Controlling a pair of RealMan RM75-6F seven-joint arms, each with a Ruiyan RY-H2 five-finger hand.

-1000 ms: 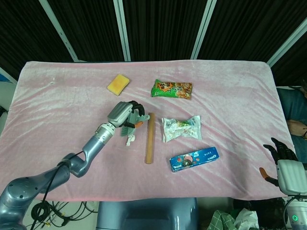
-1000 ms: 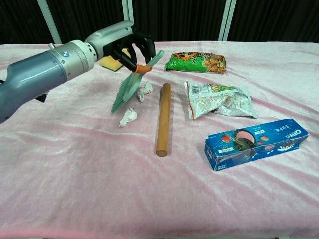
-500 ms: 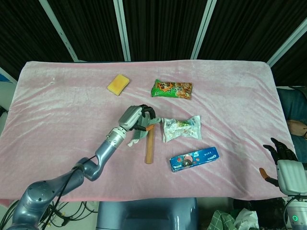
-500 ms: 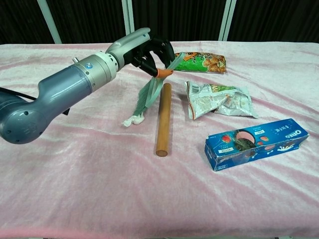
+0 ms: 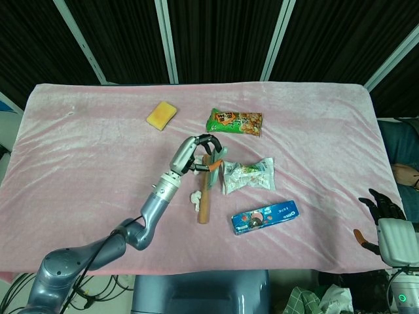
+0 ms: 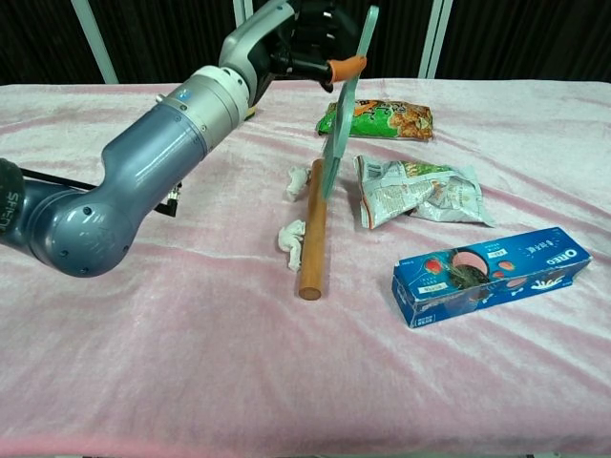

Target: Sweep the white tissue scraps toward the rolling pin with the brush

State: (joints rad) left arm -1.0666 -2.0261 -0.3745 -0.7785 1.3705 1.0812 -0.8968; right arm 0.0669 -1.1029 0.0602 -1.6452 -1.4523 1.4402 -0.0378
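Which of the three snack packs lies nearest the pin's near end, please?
The blue box: it lies right of the pin near that end; the green bag and the crumpled bag lie farther back.

Green brush (image 6: 339, 124) hangs from the left hand (image 6: 304, 38); below it, two white scraps (image 6: 289, 239) touch the wooden rolling pin (image 6: 312, 229).

bright even overhead light, soft shadows — sharp, dark backdrop
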